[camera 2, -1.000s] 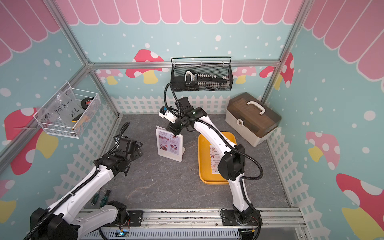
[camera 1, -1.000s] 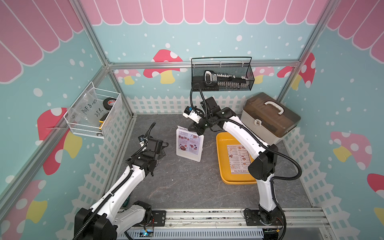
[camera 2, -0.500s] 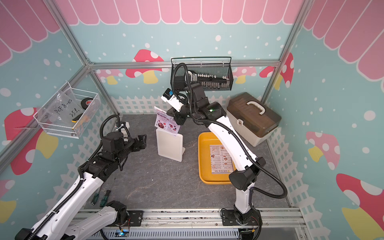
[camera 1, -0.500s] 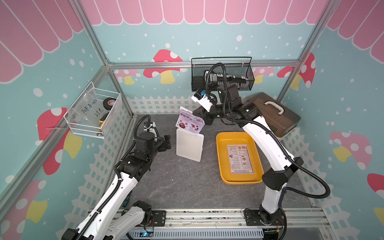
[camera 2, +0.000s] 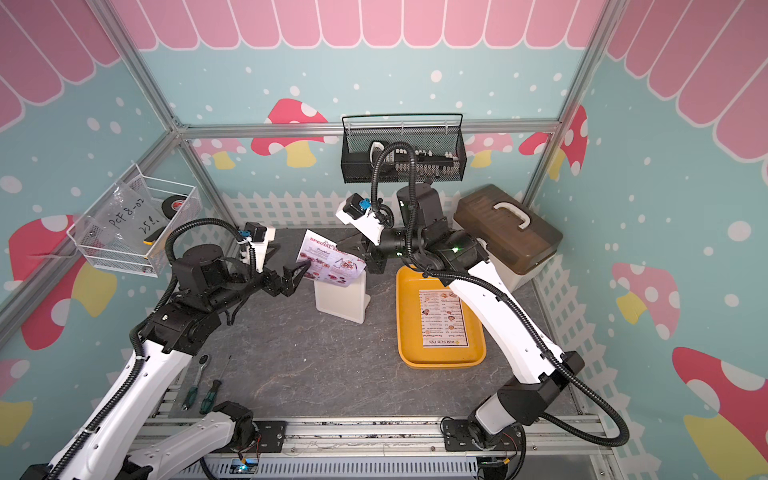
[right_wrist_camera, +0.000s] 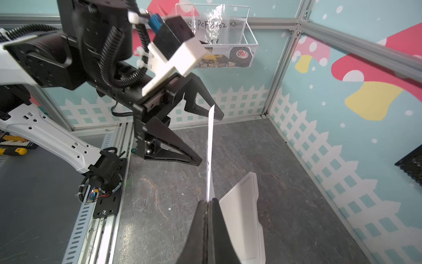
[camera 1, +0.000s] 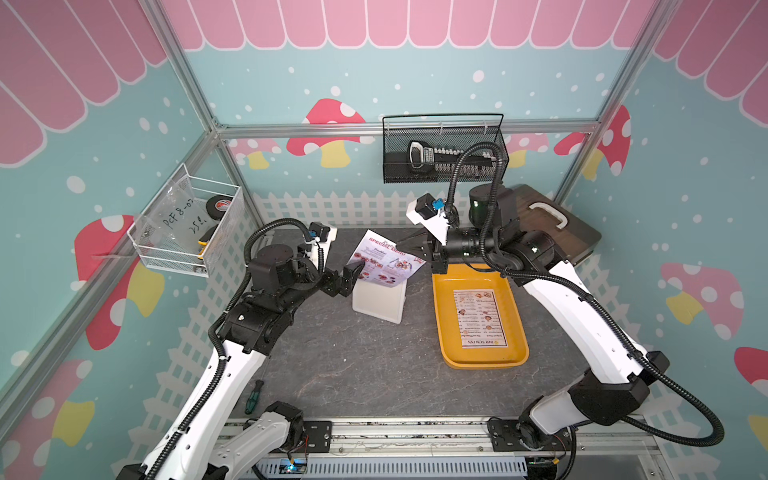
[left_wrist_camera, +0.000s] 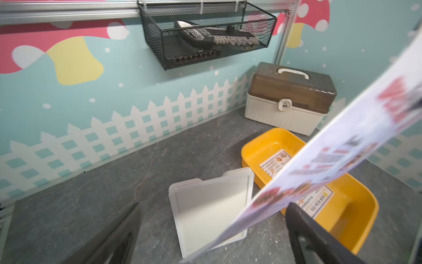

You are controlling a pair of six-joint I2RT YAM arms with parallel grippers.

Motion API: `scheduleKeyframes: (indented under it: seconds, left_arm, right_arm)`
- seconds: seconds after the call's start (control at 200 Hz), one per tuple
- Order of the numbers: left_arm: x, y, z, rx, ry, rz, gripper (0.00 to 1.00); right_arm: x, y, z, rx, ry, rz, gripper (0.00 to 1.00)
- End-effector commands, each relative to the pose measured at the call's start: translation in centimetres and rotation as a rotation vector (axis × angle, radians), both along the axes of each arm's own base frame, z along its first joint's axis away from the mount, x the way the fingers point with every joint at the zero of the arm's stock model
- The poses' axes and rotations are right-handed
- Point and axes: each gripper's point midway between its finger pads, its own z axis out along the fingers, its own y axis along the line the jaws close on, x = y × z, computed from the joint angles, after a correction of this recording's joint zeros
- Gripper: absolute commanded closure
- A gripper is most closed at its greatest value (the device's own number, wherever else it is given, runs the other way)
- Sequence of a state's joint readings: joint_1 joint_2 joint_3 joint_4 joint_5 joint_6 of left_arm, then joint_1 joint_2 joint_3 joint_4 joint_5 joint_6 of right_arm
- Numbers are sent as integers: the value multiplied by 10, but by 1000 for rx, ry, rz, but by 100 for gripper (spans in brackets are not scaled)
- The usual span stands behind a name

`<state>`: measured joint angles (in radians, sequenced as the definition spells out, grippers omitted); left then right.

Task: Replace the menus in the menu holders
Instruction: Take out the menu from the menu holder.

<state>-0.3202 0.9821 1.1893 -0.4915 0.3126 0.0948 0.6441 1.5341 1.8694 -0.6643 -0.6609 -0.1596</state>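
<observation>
Menu (camera 1: pixel 386 262) pinched by right fingers (right_wrist_camera: pixel 209 205) | left fingers (right_wrist_camera: pixel 205 114) spread, seemingly straddling it | holder (camera 1: pixel 378 300) below

A blurred menu (left_wrist_camera: pixel 338 146) with red print slants across close to the lens. Below it the white holder (left_wrist_camera: pixel 205 205) stands on the grey table (left_wrist_camera: pixel 91 205), apparently empty. Another menu (left_wrist_camera: pixel 274 162) lies in the yellow tray (left_wrist_camera: pixel 356 217), near a brown-lidded box (left_wrist_camera: pixel 290 100).

Both arms have white shells with black joints and black ribbed cables looping along them. Each wrist carries a white camera mount with a blue connector. Black triangular fingers (right_wrist_camera: pixel 173 146) end each arm.
</observation>
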Motion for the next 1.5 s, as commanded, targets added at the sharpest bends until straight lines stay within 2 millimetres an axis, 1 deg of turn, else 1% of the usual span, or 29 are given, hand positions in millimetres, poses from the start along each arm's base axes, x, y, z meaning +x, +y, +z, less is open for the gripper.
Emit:
scheduleKeyframes:
  seconds: [0.0, 0.13, 0.27, 0.395, 0.48, 0.555, 0.68, 0.81, 0.875, 0.936, 0.976, 1.026, 1.086, 1.181, 1.211, 1.236, 1.296, 1.381, 1.436, 1.496]
  left_arm:
    - [-24, -14, -15, 86, 45, -170, 1]
    - [-23, -27, -34, 85, 129, -247, 1]
    - [-6, -31, -52, 92, 192, -247, 1]
    - [4, -31, -58, 65, 221, -251, 2]
    - [5, -31, -59, 45, 229, -260, 5]
    - [6, -30, -60, 37, 228, -260, 15]
    - [8, -28, -63, 37, 244, -245, 40]
    - [11, -24, -68, 49, 253, -211, 45]
    - [12, -22, -69, 54, 252, -199, 52]
    - [13, -21, -71, 56, 259, -191, 63]
    - [14, -20, -72, 56, 263, -187, 73]
    - [15, -19, -73, 55, 269, -178, 88]
    - [16, -19, -74, 55, 275, -168, 100]
    - [18, -17, -77, 58, 284, -153, 100]
    - [20, -15, -78, 62, 286, -137, 100]
    - [22, -12, -79, 67, 288, -116, 100]
    - [29, -1, -85, 79, 312, -45, 100]
    - [41, 27, -99, 75, 401, 98, 100]
    - [47, 50, -111, 56, 479, 203, 100]
    - [50, 74, -121, 25, 527, 308, 100]
  right_arm:
    - [5, 12, -20, -22, 34, 29, 97]
    - [9, 18, -32, -39, 55, 51, 98]
    - [7, 21, -39, -50, 63, 87, 98]
    - [10, 22, -47, -65, 67, 82, 98]
    - [15, 22, -52, -78, 70, 60, 98]
    - [20, 23, -56, -90, 72, 43, 98]
    - [29, 25, -64, -111, 78, 22, 98]
    - [37, 27, -69, -132, 80, 3, 98]
    - [40, 28, -70, -135, 77, -4, 99]
    - [42, 29, -71, -136, 78, -6, 98]
    - [43, 30, -71, -136, 81, -5, 99]
    - [45, 32, -72, -136, 85, -5, 99]
    - [46, 33, -74, -137, 89, -5, 99]
    - [48, 34, -76, -140, 96, -6, 99]
    - [48, 34, -77, -140, 98, -5, 96]
    - [48, 35, -77, -141, 99, -4, 91]
    - [50, 33, -78, -148, 94, -19, 68]
    - [58, 28, -77, -167, 77, -71, 48]
    - [65, 23, -74, -174, 63, -116, 40]
    - [71, 18, -69, -176, 49, -159, 38]
